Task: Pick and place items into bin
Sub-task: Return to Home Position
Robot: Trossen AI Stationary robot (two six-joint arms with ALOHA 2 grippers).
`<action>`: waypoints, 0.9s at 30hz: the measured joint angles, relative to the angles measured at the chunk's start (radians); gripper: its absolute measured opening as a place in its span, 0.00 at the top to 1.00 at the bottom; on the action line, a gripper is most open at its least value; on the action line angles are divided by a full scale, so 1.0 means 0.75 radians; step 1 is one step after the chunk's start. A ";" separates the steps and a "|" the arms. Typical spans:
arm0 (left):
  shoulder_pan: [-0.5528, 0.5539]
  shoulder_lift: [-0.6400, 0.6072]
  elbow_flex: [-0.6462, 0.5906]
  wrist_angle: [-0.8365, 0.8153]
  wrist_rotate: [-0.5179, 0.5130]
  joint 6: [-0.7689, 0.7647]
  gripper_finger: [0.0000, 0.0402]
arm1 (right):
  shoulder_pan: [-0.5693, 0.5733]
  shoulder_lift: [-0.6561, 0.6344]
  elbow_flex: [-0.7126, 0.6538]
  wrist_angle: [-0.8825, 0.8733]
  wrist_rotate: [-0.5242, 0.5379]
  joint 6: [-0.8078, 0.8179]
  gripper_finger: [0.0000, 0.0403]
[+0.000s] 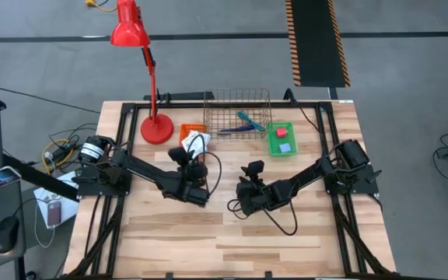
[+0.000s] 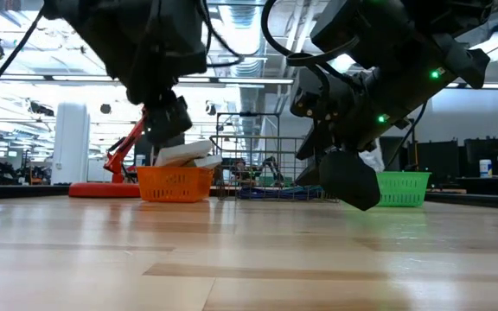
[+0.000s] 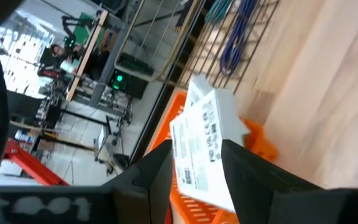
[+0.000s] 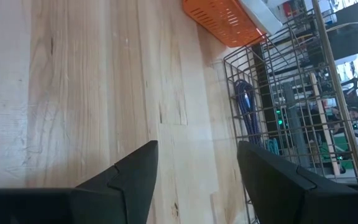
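white boxes fill orange bin, red block in green bin; left gripper, right gripper part open, empty.

Smooth wood table, metal wire basket, plastic orange bin and green bin

Much of orange bin hidden beneath white packets

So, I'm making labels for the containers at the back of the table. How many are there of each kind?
Orange plastic bin: 1
Green plastic bin: 1
Wire basket: 1
Total: 3
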 joint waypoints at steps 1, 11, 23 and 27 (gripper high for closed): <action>-0.007 0.000 0.011 0.000 0.000 0.011 0.67 | 0.000 0.000 0.000 0.000 0.000 0.001 0.47; -0.095 0.000 0.099 -0.012 -0.141 0.097 0.67 | 0.000 0.000 0.000 0.000 0.000 -0.001 0.47; -0.267 -0.001 0.118 -0.013 -0.506 0.377 0.68 | 0.000 0.000 0.031 0.008 0.004 -0.072 0.47; -0.297 -0.001 0.118 -0.014 -0.358 0.421 0.68 | 0.000 0.000 0.116 0.010 -0.017 -0.047 0.47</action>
